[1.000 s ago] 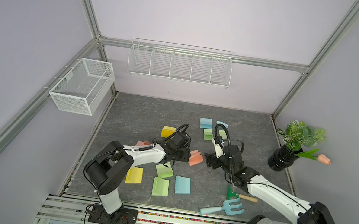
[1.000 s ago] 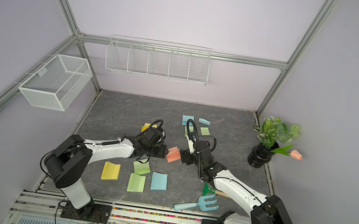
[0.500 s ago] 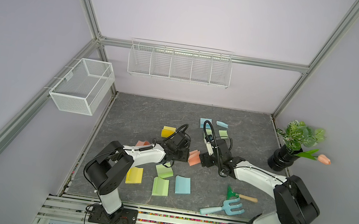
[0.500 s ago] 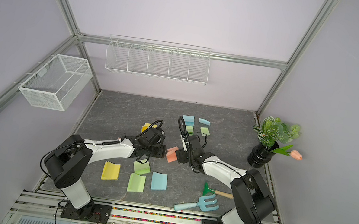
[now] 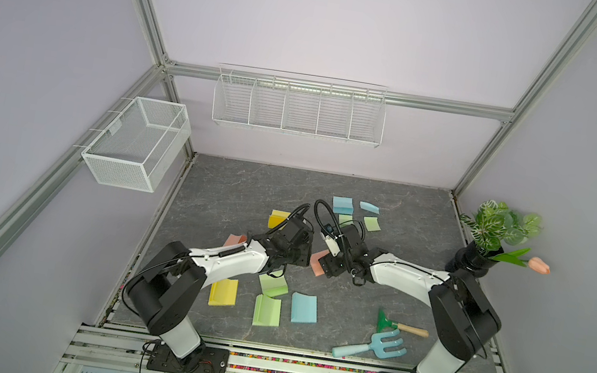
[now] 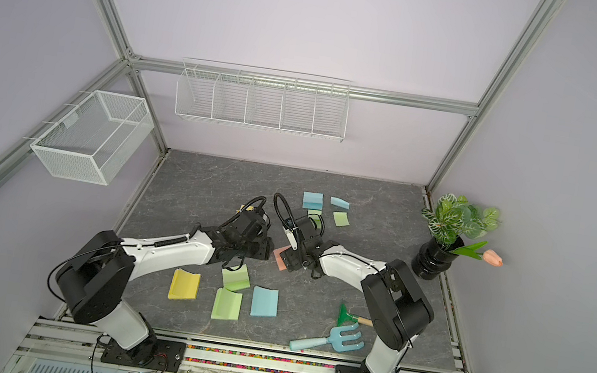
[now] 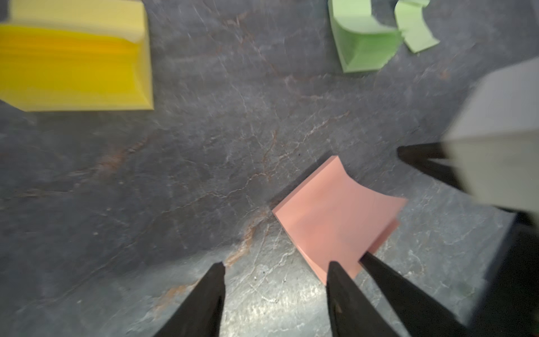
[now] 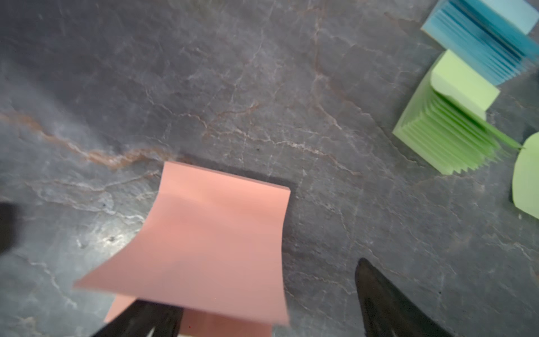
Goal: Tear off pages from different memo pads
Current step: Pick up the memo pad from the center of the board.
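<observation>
A salmon-orange memo pad (image 5: 317,262) (image 6: 280,256) lies mid-table between both grippers. In the left wrist view this pad (image 7: 335,216) has one finger (image 7: 341,291) of my open left gripper (image 7: 276,264) (image 5: 300,254) over its near corner; the other finger is above bare table. My right gripper (image 8: 259,289) (image 5: 326,267) is open at the pad's opposite side. The pad's top page (image 8: 210,239) curls upward, and one right finger (image 8: 140,318) sits beneath its raised edge. Nothing is pinched. A yellow pad (image 7: 73,58) and a green pad (image 7: 364,43) lie farther off.
Yellow (image 5: 223,292), green (image 5: 267,311) and blue (image 5: 304,308) pads lie near the front; a blue pad (image 5: 342,204) and loose pages (image 5: 372,223) at the back. A blue toy fork (image 5: 371,345) and green garden tool (image 5: 400,325) sit front right, a vase (image 5: 474,260) at the right edge.
My right arm has swung left and brought its open gripper to the salmon pad, opposite the left gripper. The left arm has stayed almost still.
</observation>
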`<act>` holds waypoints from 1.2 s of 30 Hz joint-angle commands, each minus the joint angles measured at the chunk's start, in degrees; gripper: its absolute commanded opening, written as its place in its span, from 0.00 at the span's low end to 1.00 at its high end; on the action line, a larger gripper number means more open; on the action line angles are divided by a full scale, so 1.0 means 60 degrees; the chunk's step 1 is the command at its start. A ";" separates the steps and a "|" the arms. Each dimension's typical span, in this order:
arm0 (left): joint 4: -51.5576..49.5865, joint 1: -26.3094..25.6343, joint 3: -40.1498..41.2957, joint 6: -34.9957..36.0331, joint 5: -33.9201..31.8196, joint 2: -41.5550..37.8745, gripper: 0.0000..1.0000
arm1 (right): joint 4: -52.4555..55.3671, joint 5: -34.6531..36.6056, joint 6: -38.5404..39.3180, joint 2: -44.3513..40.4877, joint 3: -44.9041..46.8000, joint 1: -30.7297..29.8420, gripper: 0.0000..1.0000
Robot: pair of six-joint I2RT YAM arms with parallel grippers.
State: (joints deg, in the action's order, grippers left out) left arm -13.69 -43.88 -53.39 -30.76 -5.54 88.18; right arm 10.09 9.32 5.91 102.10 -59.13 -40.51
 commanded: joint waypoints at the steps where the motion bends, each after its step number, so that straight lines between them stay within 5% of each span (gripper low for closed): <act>1: -0.0407 0.0066 0.0341 -0.0100 -0.1198 -0.1002 0.58 | 0.1056 -0.0218 0.0896 0.0328 -0.0622 -0.0040 0.89; 7: -0.0407 0.0295 0.1003 -0.0380 -0.1553 -0.2459 0.59 | 0.2427 0.0080 0.1914 0.1101 -0.1950 -0.0125 0.90; 11: -0.0412 0.0367 0.1336 -0.0359 -0.1808 -0.3361 0.59 | 0.3013 -0.0590 0.3056 0.1412 -0.2497 -0.0116 1.00; 17: -0.0391 0.0401 0.1505 -0.0336 -0.1839 -0.3877 0.60 | 0.3753 -0.1912 0.4712 0.1769 -0.3046 -0.0131 0.57; 19: -0.0429 0.0399 0.1516 -0.0340 -0.1828 -0.3941 0.60 | 0.3957 -0.2052 0.4951 0.1860 -0.3255 -0.0114 0.34; 24: -0.0371 0.0399 0.1564 -0.0381 -0.1747 -0.4028 0.60 | 0.4046 -0.2487 0.5444 0.1431 -0.3280 -0.0065 0.08; 36: 0.0678 0.0399 0.2106 -0.0047 -0.0506 -0.4562 0.61 | 0.3311 -0.3898 0.6247 -0.1493 -0.2066 0.0222 0.07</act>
State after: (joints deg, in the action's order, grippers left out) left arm -13.06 -41.67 -41.98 -32.16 -12.01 62.59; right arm 32.08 -9.96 40.95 97.03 -73.73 -39.24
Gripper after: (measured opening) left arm 0.607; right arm 0.067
